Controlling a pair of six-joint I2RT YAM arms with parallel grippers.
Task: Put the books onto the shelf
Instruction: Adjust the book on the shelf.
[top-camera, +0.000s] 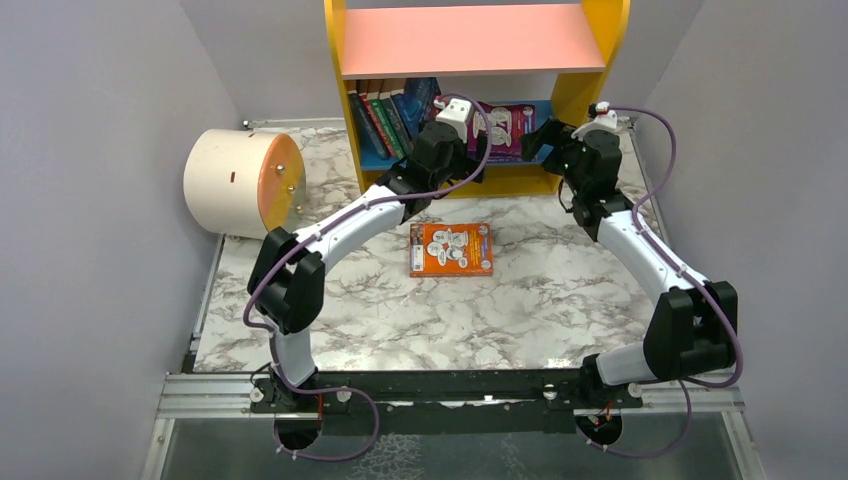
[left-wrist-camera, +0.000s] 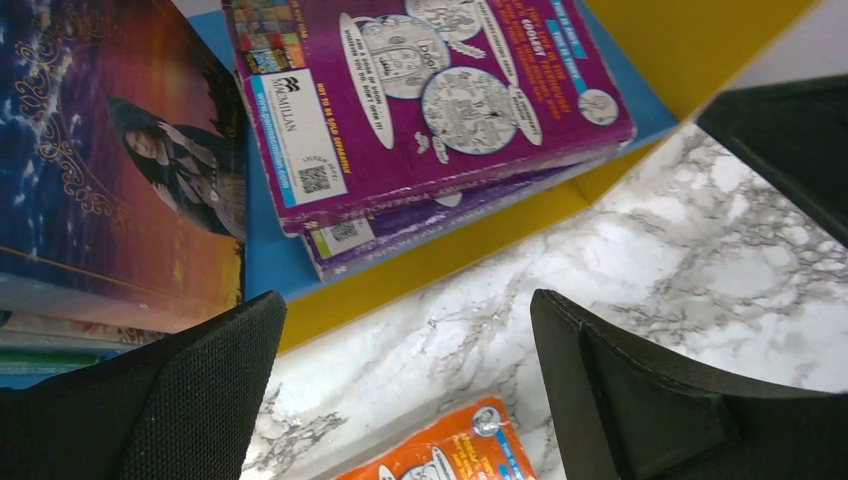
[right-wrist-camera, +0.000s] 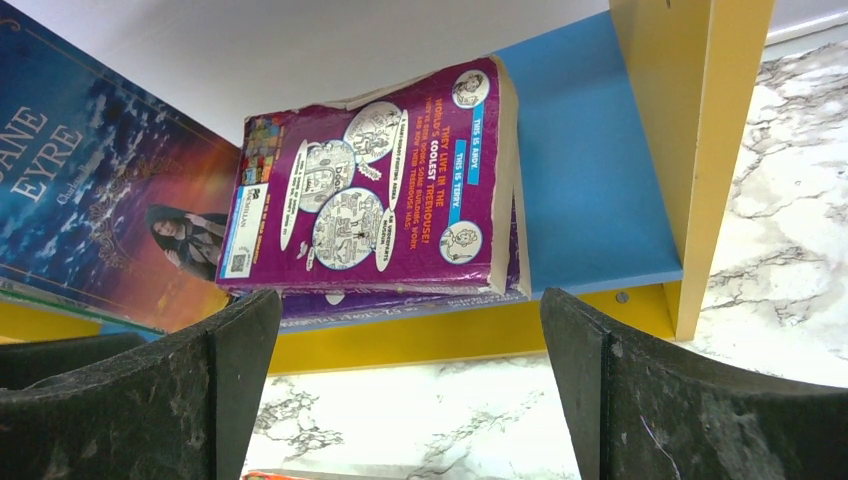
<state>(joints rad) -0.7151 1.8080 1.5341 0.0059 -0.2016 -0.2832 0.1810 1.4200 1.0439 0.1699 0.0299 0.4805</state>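
Note:
The shelf (top-camera: 470, 40) stands at the back, with yellow sides, a pink upper board and a blue lower board (right-wrist-camera: 590, 170). Several books (top-camera: 385, 118) lean at the lower board's left, the outermost a blue-orange "Jane Eyre" (right-wrist-camera: 90, 190). Two purple books (right-wrist-camera: 380, 180) lie stacked flat beside them. An orange book (top-camera: 451, 249) lies flat on the marble table in front. My left gripper (left-wrist-camera: 405, 300) hangs open over the table between the shelf's front edge and the orange book (left-wrist-camera: 440, 450). Just in front of the purple stack, my right gripper (right-wrist-camera: 408, 295) is open and holds nothing.
A cream cylinder with an orange end (top-camera: 240, 182) lies on its side at the table's left. Grey walls close in both sides. The two grippers sit close together at the shelf front; a right finger (left-wrist-camera: 790, 140) shows in the left wrist view.

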